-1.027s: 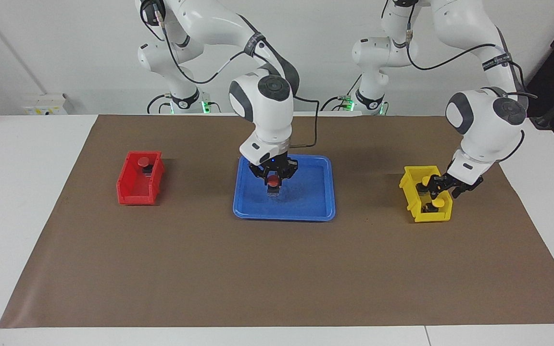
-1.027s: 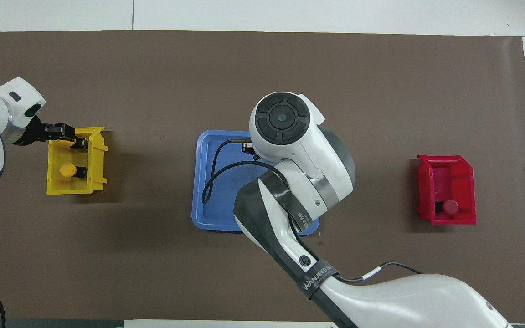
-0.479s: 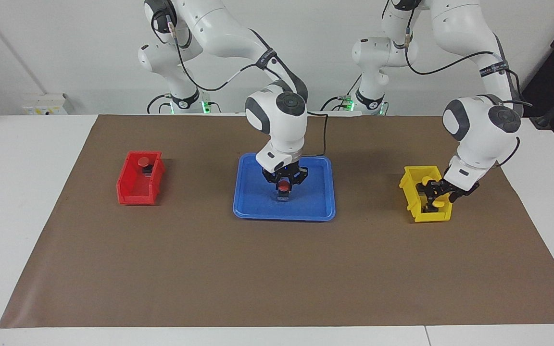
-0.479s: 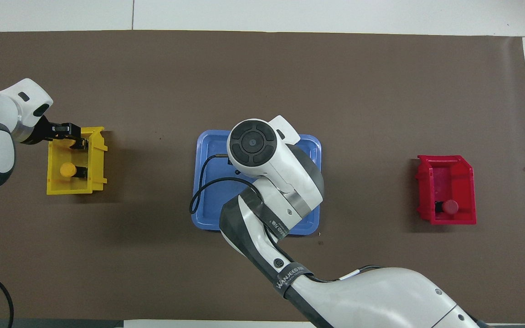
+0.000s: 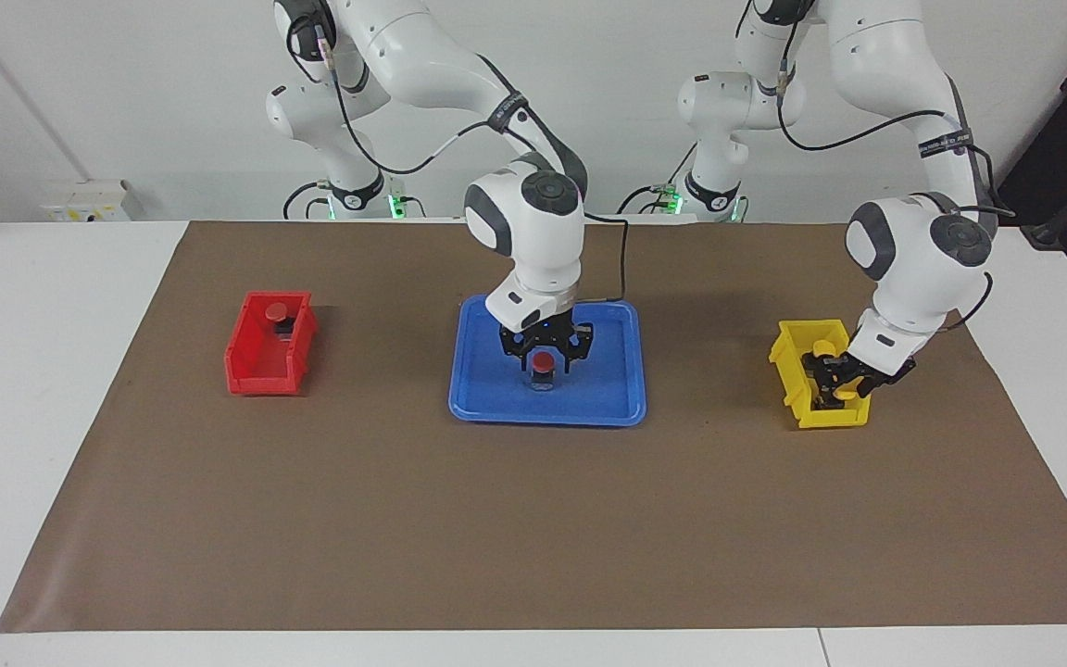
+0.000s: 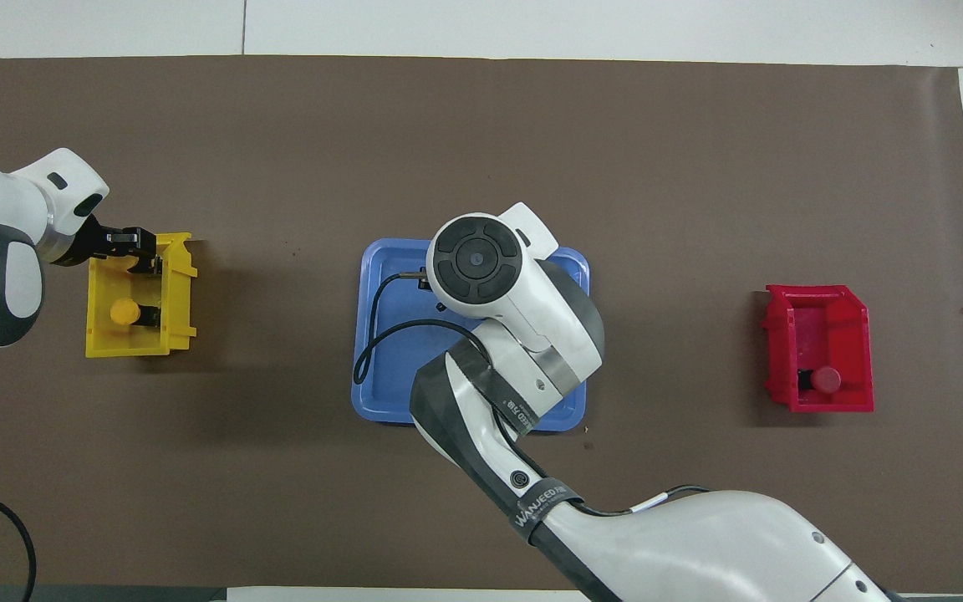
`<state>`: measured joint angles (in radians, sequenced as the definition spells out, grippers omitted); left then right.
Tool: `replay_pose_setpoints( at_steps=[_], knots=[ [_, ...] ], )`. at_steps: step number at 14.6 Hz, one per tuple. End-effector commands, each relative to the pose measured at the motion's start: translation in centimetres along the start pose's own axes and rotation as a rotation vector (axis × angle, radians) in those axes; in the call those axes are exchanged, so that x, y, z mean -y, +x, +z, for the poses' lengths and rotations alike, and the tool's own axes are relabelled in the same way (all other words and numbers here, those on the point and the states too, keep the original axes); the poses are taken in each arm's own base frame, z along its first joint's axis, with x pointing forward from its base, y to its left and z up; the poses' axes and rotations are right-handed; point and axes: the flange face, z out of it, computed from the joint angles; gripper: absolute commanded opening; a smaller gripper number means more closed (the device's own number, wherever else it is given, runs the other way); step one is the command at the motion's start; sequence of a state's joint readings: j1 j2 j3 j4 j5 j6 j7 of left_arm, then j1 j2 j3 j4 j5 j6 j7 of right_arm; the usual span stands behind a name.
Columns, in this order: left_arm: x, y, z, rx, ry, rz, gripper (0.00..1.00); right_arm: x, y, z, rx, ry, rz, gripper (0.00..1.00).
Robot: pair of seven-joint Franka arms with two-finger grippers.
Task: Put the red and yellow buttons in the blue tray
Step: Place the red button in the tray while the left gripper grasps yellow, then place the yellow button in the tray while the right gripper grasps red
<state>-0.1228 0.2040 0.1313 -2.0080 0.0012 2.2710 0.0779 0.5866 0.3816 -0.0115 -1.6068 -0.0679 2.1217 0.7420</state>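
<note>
Two arms working at once: one dropping off, one picking up.
Right end effector (image 5: 544,358), spread wide, is releasing the red button (image 5: 544,362) under it onto the blue tray (image 5: 604,395); left end effector (image 5: 836,382) is closing on a yellow button (image 5: 842,393) inside the yellow bin (image 5: 794,374).

Both pincers (image 5: 543,357) (image 5: 837,382) low, wrists down

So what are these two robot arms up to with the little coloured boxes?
They are moving push buttons into the blue tray. The right gripper is over the tray with a red button between its spread fingers, standing on the tray floor. The left gripper is down in the yellow bin, closing on a yellow button; the other yellow button lies in that bin. One more red button sits in the red bin.
</note>
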Motion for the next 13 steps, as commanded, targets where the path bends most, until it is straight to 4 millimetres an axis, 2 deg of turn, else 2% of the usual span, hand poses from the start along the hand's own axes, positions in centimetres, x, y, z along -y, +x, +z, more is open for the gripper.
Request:
replay_pose_setpoints(
  at_steps=[1,2,3,5,6,7,8,9,11,13],
  knots=[
    [0.0,0.0,0.0,-0.016,-0.012,-0.009,0.01,-9.1,3.2,-6.8,0.001,-0.027,-0.020,0.99],
    [-0.1,0.3,-0.3,-0.016,-0.012,-0.009,0.01,-12.9,3.3,-7.9,0.040,-0.056,-0.046,0.99],
    [-0.1,1.0,-1.7,-0.010,-0.013,-0.008,0.01,-16.9,3.2,-8.4,0.065,-0.070,-0.063,0.99],
    [-0.4,2.3,-7.2,0.062,-0.020,0.000,0.01,-23.3,1.3,-7.7,0.104,-0.074,-0.119,0.99],
    [-0.6,3.1,-10.9,0.089,-0.023,0.004,0.01,-26.2,0.3,-7.7,0.106,-0.070,-0.138,0.99],
    [-1.9,3.7,-14.1,0.100,-0.022,0.006,0.01,-29.1,-0.8,-7.1,0.126,-0.072,-0.156,0.99],
    [-4.7,4.3,-15.3,0.121,-0.015,-0.015,0.01,-31.4,-1.7,-6.6,0.136,-0.063,-0.160,0.99],
    [-8.5,4.4,-15.9,0.121,-0.005,-0.063,0.01,-33.9,-2.2,-5.9,0.149,-0.034,-0.127,0.99],
    [-15.9,3.5,-15.2,0.080,-0.008,-0.160,0.01,-37.1,-3.5,-4.1,0.132,-0.023,-0.134,0.99],
    [-22.1,1.6,-14.6,0.073,-0.033,-0.181,0.01,-40.4,-3.5,-3.0,0.140,-0.024,-0.140,0.92]
  ],
)
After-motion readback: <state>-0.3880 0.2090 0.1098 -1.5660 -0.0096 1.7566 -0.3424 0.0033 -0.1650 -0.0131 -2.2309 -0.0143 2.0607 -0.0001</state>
